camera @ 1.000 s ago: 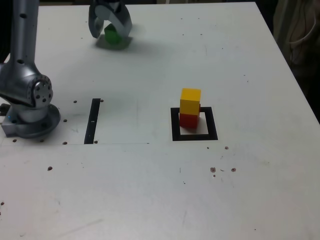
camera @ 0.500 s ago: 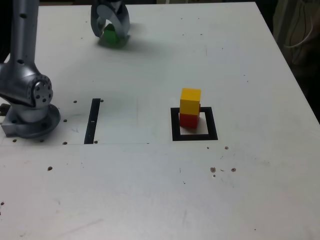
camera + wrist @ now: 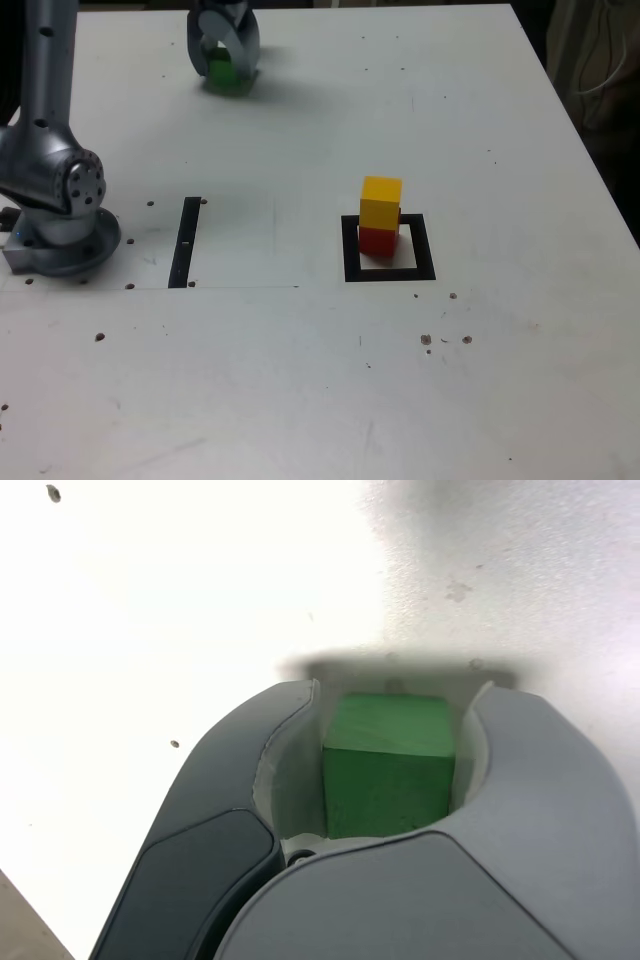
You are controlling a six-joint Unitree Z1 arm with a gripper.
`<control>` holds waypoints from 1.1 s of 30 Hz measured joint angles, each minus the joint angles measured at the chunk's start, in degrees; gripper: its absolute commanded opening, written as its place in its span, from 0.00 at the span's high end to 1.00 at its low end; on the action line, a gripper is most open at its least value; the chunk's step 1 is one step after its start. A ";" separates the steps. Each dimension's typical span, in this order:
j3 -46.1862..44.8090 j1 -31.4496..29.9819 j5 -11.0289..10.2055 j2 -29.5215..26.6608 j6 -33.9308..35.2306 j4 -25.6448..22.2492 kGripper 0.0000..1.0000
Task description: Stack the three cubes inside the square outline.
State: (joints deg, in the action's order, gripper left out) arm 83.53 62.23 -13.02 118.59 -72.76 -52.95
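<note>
gripper (image 3: 402, 684): fingers have drawn in around the green cube (image 3: 388, 792) over the last second; they now stand about a cube apart, one on each flank. firm contact on both sides cannot be confirmed. the cube sits on the table (image 3: 250, 380), so the pick appears nearly made, lift pending.

stack: unchanged. yellow cube (image 3: 381, 204) rests on red cube (image 3: 377, 241), inside the outline (image 3: 424, 247); green is the one outstanding.

edges and room: green lies near the table's far edge, towards the exterior view's left; little margin behind it. the surface between it and the stack shows no obstacle. the carry should clear yellow's top; a low approach could knock the stack.
</note>
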 measured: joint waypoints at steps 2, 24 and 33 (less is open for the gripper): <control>0.04 0.04 1.90 -0.21 0.00 0.71 0.66; 7.08 -11.98 3.65 -6.18 14.81 -13.15 0.74; 11.21 -23.66 3.10 -8.04 24.82 -26.75 0.74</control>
State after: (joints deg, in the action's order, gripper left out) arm 94.74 38.57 -9.91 110.55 -47.94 -79.70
